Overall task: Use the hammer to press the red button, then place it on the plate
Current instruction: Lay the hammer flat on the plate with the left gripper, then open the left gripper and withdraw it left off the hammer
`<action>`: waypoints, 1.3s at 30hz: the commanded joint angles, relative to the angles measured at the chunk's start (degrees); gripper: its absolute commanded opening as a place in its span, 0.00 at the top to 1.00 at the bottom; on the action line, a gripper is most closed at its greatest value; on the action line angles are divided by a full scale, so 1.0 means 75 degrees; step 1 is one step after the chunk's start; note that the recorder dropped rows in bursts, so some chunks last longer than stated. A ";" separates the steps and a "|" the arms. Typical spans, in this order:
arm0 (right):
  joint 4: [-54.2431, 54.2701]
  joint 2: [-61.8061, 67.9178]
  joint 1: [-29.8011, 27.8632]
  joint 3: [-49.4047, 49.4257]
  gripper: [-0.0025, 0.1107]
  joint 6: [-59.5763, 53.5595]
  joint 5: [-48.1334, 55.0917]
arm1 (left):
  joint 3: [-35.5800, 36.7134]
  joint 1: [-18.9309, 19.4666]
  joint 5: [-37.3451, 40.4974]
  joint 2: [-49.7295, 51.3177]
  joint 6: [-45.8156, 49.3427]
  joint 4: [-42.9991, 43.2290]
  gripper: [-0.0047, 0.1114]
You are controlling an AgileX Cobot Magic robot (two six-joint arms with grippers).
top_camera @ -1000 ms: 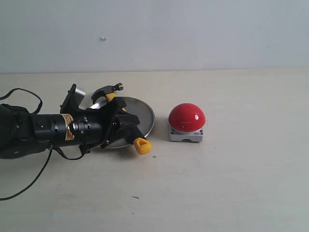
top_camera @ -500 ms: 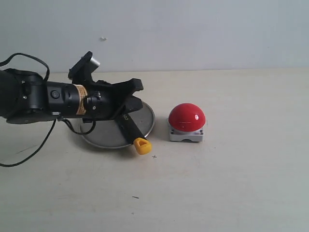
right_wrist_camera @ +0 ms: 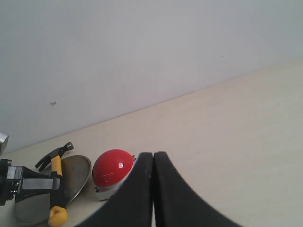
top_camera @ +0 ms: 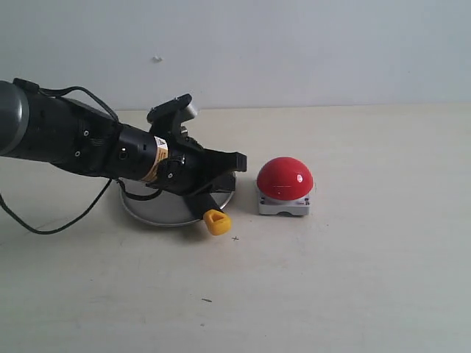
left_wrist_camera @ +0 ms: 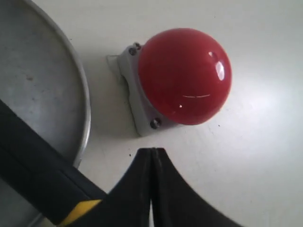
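A: Quick check, where's the hammer [top_camera: 213, 218]?

B: It lies on the plate [top_camera: 147, 212], left of centre on the desk [top_camera: 353, 279]. The handle runs diag. across the dish, and the yellow looped end pokes out past the near-right rim. The right wrist cam shows the hammer [right_wrist_camera: 57, 166] w/ its dark head at the far side of the plate [right_wrist_camera: 78, 172].

A: And the left gripper [top_camera: 234, 162]?

B: It hovers over the right part of the plate, above the handle, w/ its tip aimed right at the red button [top_camera: 285, 179]. It is near the button but apart from it. In its own cam the jaws are closed: the black fingers [left_wrist_camera: 132, 189] press together along a thin seam, gripping nothing. That cam also catches the black handle [left_wrist_camera: 33, 170] w/ a bit of yellow, the plate rim [left_wrist_camera: 85, 118] and the button [left_wrist_camera: 184, 75].

A: How does the button sit?

B: It's a glossy red dome on a grey square base, just right of the plate, w/ a strip of bare desk between them.

A: What about the right gripper [right_wrist_camera: 154, 156]?

B: It's outside the ext. view. Its own cam shows the jaws closed too, fingers meeting along one line, well apart from the button [right_wrist_camera: 112, 173] and the plate.

A: Anything else?

B: A black cable [top_camera: 44, 229] trails from the left arm onto the desk at far left. A pale wall [top_camera: 294, 51] stands behind.
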 commanded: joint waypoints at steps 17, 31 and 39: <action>0.0000 -0.0037 0.0005 0.0008 0.98 -0.0065 -0.0048 | -0.0150 0.0122 -0.1191 0.0638 -0.0154 0.0548 0.96; 0.0000 -0.0037 0.0005 0.0008 0.98 -0.0065 -0.0048 | 0.0229 0.0674 -0.2177 0.0621 -0.0154 0.0548 0.96; 0.0000 -0.0037 0.0005 0.0008 0.98 -0.0065 -0.0048 | 0.0482 0.1063 -0.3761 -0.0784 -0.0101 0.0548 0.96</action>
